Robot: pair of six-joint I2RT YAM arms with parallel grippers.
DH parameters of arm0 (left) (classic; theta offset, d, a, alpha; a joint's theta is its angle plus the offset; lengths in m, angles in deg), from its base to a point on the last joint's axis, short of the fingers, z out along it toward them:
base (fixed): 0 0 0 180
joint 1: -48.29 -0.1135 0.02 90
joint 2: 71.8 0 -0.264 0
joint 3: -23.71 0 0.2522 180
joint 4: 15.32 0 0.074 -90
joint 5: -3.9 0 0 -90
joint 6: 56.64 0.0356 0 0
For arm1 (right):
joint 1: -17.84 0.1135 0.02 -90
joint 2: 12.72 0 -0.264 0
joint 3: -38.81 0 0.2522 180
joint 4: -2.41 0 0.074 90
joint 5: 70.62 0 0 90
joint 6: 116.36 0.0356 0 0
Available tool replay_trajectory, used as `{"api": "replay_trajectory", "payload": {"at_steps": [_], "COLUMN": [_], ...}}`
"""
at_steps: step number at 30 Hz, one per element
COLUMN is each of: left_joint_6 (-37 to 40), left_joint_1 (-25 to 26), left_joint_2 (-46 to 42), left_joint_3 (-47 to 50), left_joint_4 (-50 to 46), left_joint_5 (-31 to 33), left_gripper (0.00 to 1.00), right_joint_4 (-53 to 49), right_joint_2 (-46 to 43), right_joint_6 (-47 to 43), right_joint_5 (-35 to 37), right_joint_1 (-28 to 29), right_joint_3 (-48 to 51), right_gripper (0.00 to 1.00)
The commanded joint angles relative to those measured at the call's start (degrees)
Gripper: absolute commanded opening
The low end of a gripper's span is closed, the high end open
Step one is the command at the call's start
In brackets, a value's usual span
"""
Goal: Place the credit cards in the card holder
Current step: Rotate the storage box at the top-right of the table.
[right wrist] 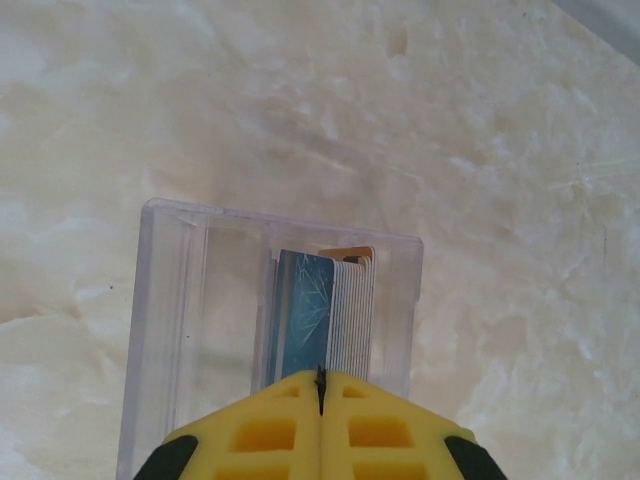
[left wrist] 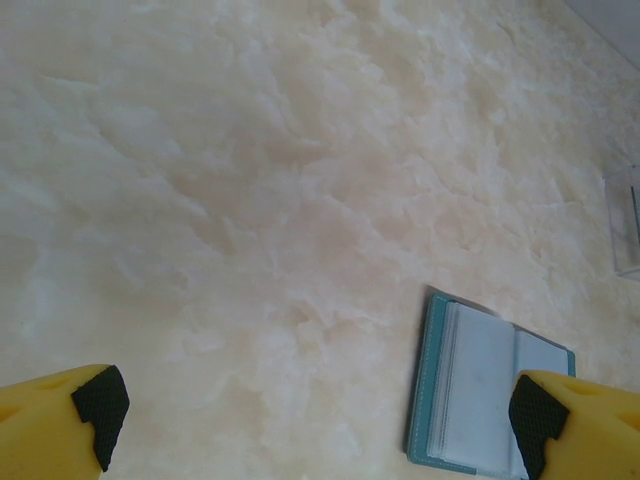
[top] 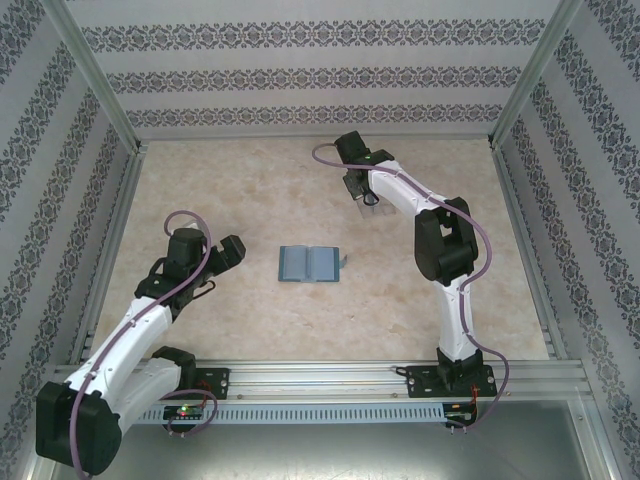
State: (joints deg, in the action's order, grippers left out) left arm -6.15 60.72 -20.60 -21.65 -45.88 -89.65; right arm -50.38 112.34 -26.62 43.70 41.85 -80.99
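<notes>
The right gripper (right wrist: 320, 385) is clenched, its yellow pads pressed together to a hairline seam, directly over the near end of the credit cards (right wrist: 325, 315). These stand on edge in a tight stack inside a clear box (right wrist: 165, 330) just ahead of the fingertips. Standing upright leaves a thin top edge to pinch, which is likely why the hand is set above them. Whether a card is caught in the seam I cannot tell, since the pads cover that end of the stack. Only a teal face and an orange corner stand out; the rest are pale edges. The left gripper (left wrist: 315, 420) hangs released, fingers wide. The card holder (left wrist: 470, 395) lies open, pockets up, beside its right finger, its near corner cut off.
</notes>
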Motion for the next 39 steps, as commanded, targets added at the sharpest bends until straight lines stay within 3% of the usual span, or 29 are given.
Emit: {"api": "replay_trajectory", "payload": {"at_steps": [1, 18, 23, 26, 32, 39], "left_joint_6": [-0.13, 0.05, 0.39, 3.01, 5.93, 7.03], "left_joint_1": [0.73, 0.75, 0.72, 2.14, 8.76, 12.01], "left_joint_2": [-1.24, -0.93, 0.02, 4.44, 14.87, 23.11], "left_joint_3": [0.46, -0.21, -1.34, -4.27, -15.07, -21.64], "left_joint_4": [-0.68, -0.51, 0.50, 3.07, 1.65, 1.88], "left_joint_5": [1.78, 0.75, -1.63, -8.35, -8.09, -9.21], "left_gripper": [0.99, 0.99, 1.00, 1.00, 0.99, 0.99], "right_joint_4": [-1.40, 1.22, 3.90, 5.89, 12.03, 13.18], "right_joint_2": [-1.06, -7.01, -10.38, -12.87, -16.97, -16.63], "right_joint_6": [0.04, 4.24, 6.79, 7.09, 6.72, 8.33], "right_joint_5": [-1.19, -4.21, -8.75, -9.34, -8.91, -13.49], "right_joint_1": [0.03, -0.72, -1.40, -1.52, -1.98, -4.45], "right_joint_3": [-1.52, 3.05, 6.50, 8.46, 13.75, 13.98], "right_gripper": [0.00, 0.00, 0.00, 0.00, 0.00, 0.00]}}
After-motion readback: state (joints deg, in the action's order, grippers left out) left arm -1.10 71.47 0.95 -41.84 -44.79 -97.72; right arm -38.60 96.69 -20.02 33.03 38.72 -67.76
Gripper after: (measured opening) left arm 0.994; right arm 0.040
